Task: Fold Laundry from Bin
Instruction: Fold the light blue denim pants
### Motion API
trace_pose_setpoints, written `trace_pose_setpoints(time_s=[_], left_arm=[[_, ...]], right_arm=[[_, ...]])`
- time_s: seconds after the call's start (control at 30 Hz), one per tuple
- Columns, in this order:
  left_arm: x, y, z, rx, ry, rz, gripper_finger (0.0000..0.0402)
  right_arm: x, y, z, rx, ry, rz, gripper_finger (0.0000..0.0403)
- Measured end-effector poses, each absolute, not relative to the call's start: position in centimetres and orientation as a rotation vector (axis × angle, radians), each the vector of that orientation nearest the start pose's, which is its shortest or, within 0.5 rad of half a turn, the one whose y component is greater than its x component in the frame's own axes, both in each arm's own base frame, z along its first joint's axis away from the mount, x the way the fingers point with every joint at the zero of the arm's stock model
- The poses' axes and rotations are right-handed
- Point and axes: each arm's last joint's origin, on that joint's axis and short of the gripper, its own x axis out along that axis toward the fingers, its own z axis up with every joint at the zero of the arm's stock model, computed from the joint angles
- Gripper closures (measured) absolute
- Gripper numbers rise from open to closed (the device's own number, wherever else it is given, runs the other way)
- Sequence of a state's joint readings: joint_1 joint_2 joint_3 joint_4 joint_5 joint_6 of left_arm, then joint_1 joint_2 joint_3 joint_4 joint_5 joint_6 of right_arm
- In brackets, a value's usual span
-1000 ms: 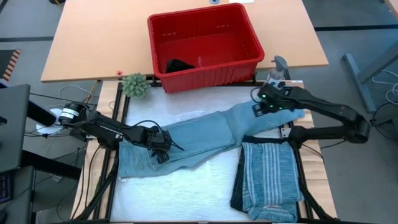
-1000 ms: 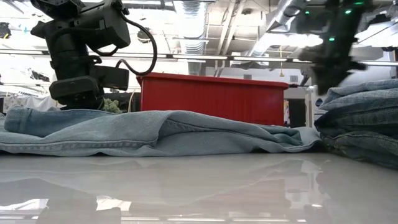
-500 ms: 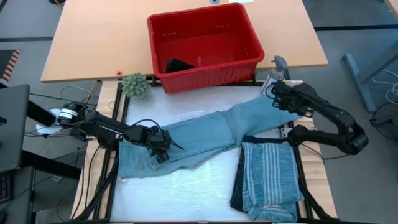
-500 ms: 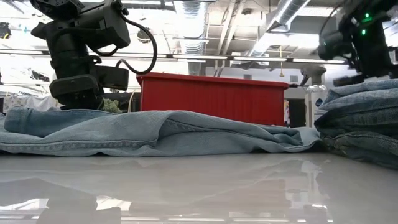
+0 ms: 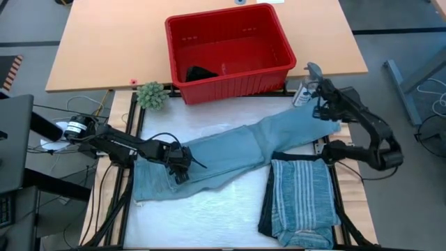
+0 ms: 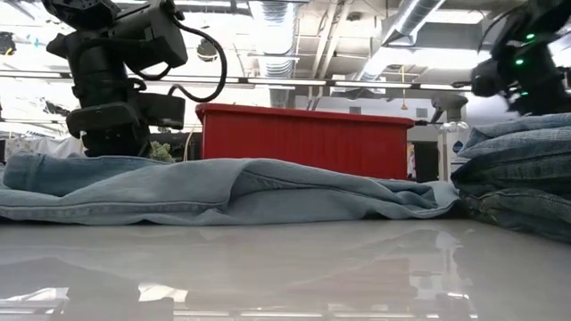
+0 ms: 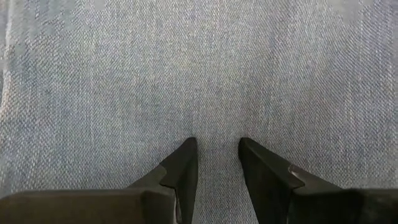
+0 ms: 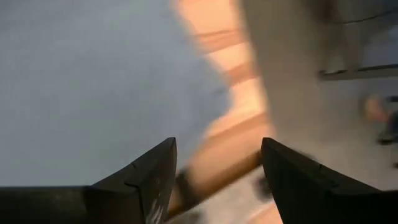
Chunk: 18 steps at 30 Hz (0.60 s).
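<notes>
Item: light blue denim trousers, spread flat across the white table from about 8 o'clock to 2 o'clock of the table's middle.
Item: folded stack at 4 o'clock, blue-grey striped shirt on top of a dark garment, just beside the trousers' upper leg.
Item: red bin at 12 o'clock on the wooden table behind; a small black item lies in its near-left corner. In the low view the bin's wall rises behind the denim ridge.
Item: green spiky ball at 10 o'clock, beside the bin's corner; small red object near it.
Item: left gripper, pressed down on the trousers near their waist end; fingers stand a narrow gap apart on the flat cloth, no fold visibly pinched between them.
Item: right gripper, at 2 o'clock over the trouser-leg end by the table's edge; jaws spread wide, nothing between them.
Changes since a second ago: right arm has pulled back from the leg toward the table's edge and its jaws have widened; left arm, trousers, stack unchanged.
</notes>
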<state>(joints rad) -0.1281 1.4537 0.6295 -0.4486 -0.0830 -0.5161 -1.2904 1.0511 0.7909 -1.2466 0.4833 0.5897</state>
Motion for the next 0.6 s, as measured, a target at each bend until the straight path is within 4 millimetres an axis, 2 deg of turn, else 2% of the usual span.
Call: trace_pose_setpoints(time_s=[0.1,0.17,0.3,0.37,0.5,0.6], left_arm=[[23.3,-2.9,14.2,-0.329,1.217,0.18,0.0288],[24.1,-2.8,15.3,-0.333,1.193,0.096,0.0288],[26.4,-1.4,19.0,-0.286,1.053,0.042,0.0288],[26.5,-0.3,20.2,-0.248,1.094,0.026,0.0288],[25.0,1.4,19.9,-0.16,1.263,0.051,0.0288],[24.0,1.7,18.6,-0.265,1.333,0.033,0.0288]], right_arm=[[3.8,-15.5,23.2,1.077,1.108,-1.731,0.0143],[4.5,-15.8,23.9,1.085,1.079,-1.596,0.0143],[5.2,-14.9,25.8,1.113,1.044,-1.465,0.0143],[5.5,-13.9,26.9,1.093,1.022,-1.419,0.0143],[5.7,-11.5,28.5,1.074,0.901,-1.379,0.0143],[5.8,-9.9,29.4,1.079,0.786,-1.339,0.0143]])
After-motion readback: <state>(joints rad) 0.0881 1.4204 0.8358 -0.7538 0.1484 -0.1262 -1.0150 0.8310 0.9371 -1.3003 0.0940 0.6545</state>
